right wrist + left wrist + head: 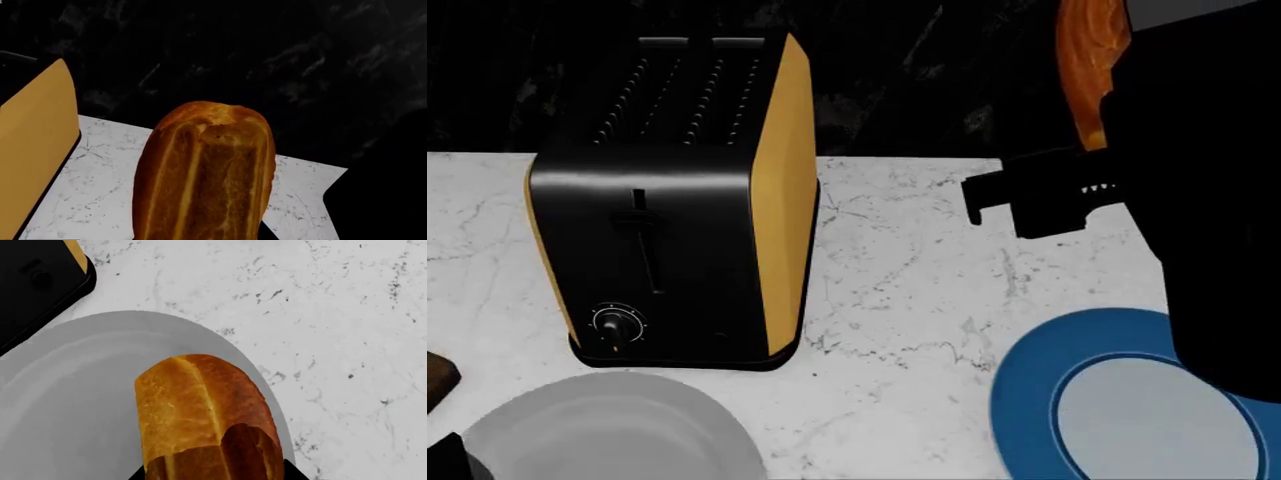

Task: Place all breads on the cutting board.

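One bread (200,410), golden-brown with a split top, sits between the jaws of my left gripper (213,476), held over the round grey plate (67,405). Only the black finger edges (293,471) show beside it. My right gripper (200,237) is shut on the second bread (207,170) and holds it high above the white marble counter. That loaf shows as an orange crust (1088,70) at the top right of the head view, above my black right arm (1201,250). Only a dark brown corner of the cutting board is in view, at the left edge of the head view.
A black and yellow toaster (674,200) stands at the back left of the counter (908,290); its corner shows in the left wrist view (40,285). The grey plate (601,430) is at the front left, a blue-rimmed plate (1028,400) at the front right. A dark wall is behind.
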